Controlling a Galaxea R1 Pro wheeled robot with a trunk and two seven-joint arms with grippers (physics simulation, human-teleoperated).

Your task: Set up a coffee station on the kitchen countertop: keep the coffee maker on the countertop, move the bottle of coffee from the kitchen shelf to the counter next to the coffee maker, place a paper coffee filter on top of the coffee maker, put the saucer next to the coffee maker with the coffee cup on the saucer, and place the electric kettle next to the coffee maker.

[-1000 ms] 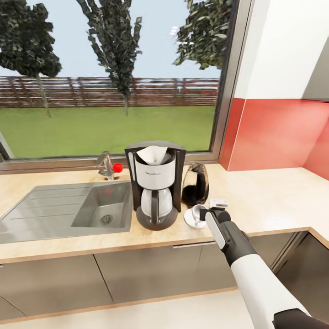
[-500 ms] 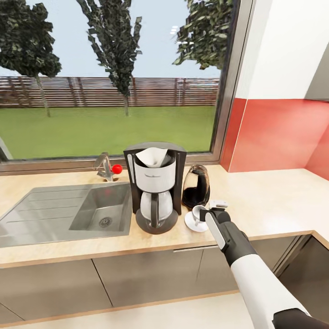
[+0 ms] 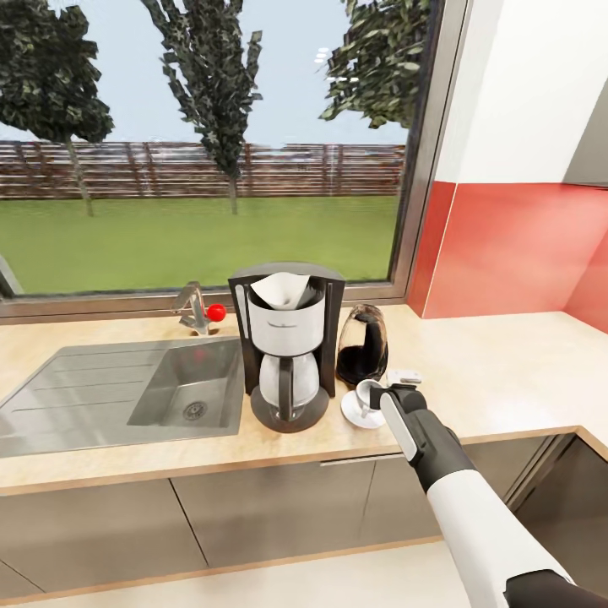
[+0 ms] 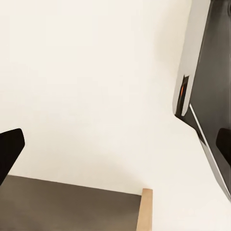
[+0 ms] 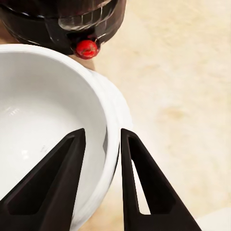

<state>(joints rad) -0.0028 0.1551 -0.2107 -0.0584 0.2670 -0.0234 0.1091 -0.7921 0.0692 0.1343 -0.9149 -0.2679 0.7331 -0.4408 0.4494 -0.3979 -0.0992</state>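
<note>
Right gripper (image 5: 101, 178) is pinching the small white handled coffee cup's (image 3: 368, 393) rim over the flat white saucer (image 3: 350, 410); next, release it.

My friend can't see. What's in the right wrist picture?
Two black fingers straddle the rim of a white cup, one inside and one outside. Behind the cup is the kettle's black base with its red switch, all on the beige countertop.
</note>
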